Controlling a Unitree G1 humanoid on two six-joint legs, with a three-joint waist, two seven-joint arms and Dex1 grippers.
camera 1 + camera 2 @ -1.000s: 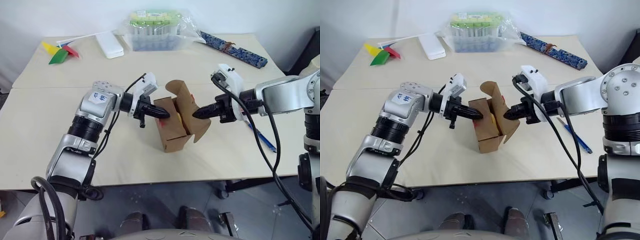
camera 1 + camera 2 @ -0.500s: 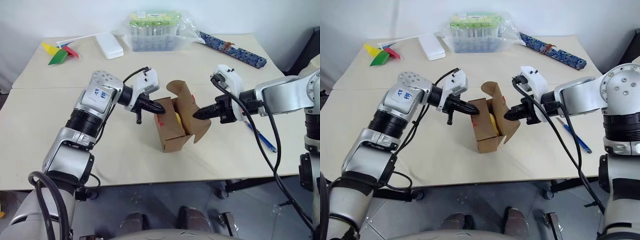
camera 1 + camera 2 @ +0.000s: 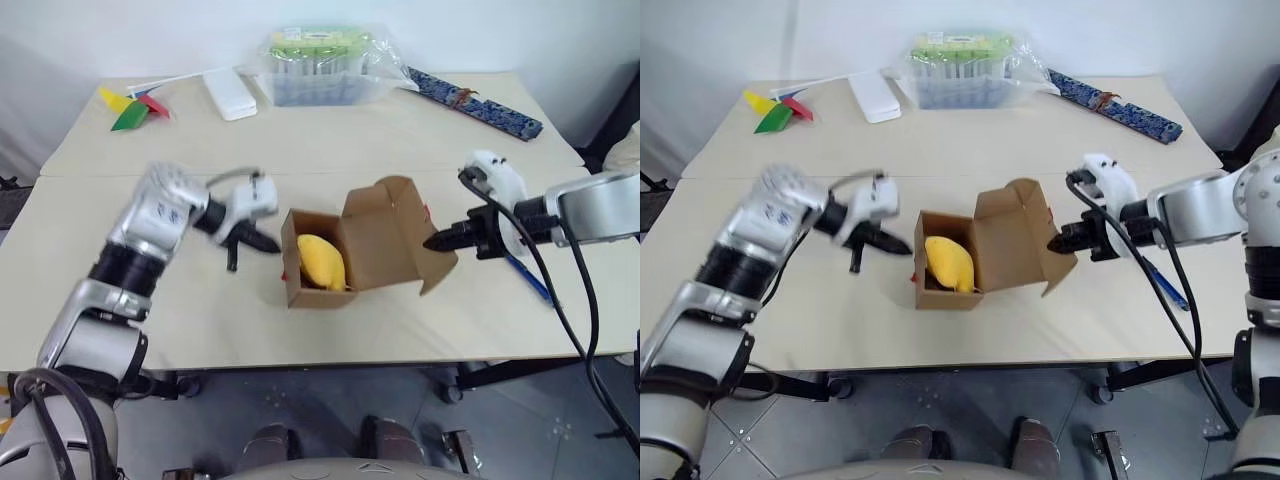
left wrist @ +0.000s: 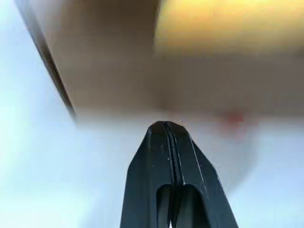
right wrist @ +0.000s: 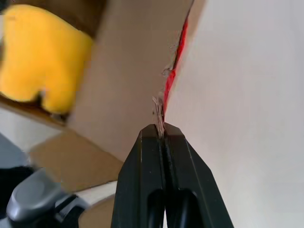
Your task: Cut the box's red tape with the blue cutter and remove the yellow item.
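The box (image 3: 330,262) lies near the middle of the table (image 3: 300,150), its mouth facing up and toward the camera, with the lid (image 3: 385,240) swung open on the right gripper's side. The yellow item (image 3: 320,260) sits inside the box, leaning against the inner wall, plainly showing through the open mouth. A strip of red tape (image 5: 175,71) clings to the edge of the lid; in the right wrist view it runs along that edge just past the fingertips. The right gripper (image 3: 432,241) has its fingers pressed together, and its tip meets the lid's outer edge; a torn fibre of card sticks up at the tip, but whether it pinches the card cannot be told. The left gripper (image 3: 272,247) is also closed with nothing in it, and points at the box's left wall from just beside it, not touching. The cutter (image 3: 528,281) lies on the table to the right of the box, beyond the right gripper, partly under the cable. Behind the box, at the table's far edge, stands a tub (image 3: 320,65); a pinwheel (image 3: 130,105) lies far to the box's left rear.
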